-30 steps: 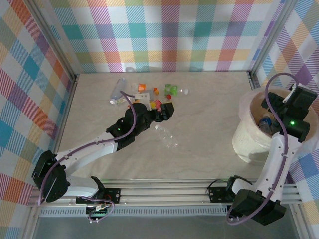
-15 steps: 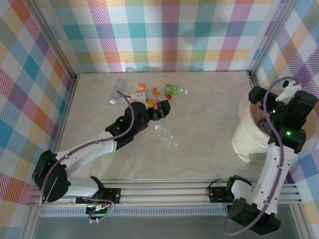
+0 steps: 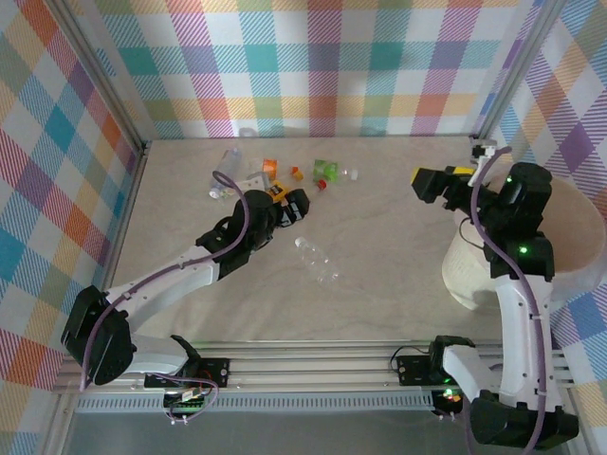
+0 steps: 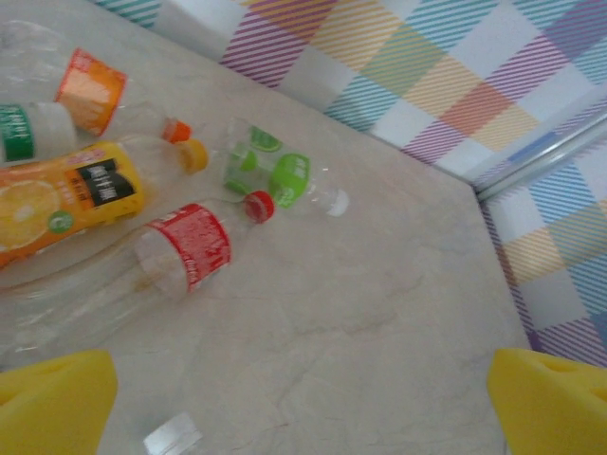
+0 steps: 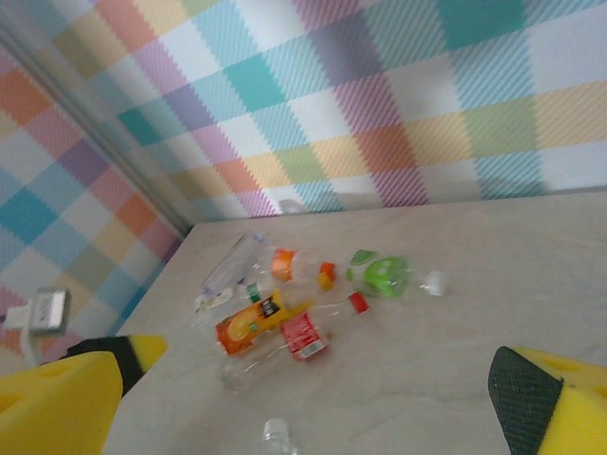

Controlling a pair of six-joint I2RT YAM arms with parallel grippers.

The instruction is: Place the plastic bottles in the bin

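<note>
Left claw (image 3: 295, 204) and right claw (image 3: 427, 183) gape empty; the bin (image 3: 463, 275) holds at least one bottle.

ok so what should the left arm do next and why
Probably ease the left gripper down and forward onto the red-labelled bottle, then close. Its jaws stand open with nothing between them, and that bottle lies on its side on the table just ahead of them.

lab robot test cell: aluminium extrusion frame (image 3: 313, 366) round marble-look table (image 3: 389, 275), plaid cloth walls (image 3: 322, 66) behind and beside the table.
</note>
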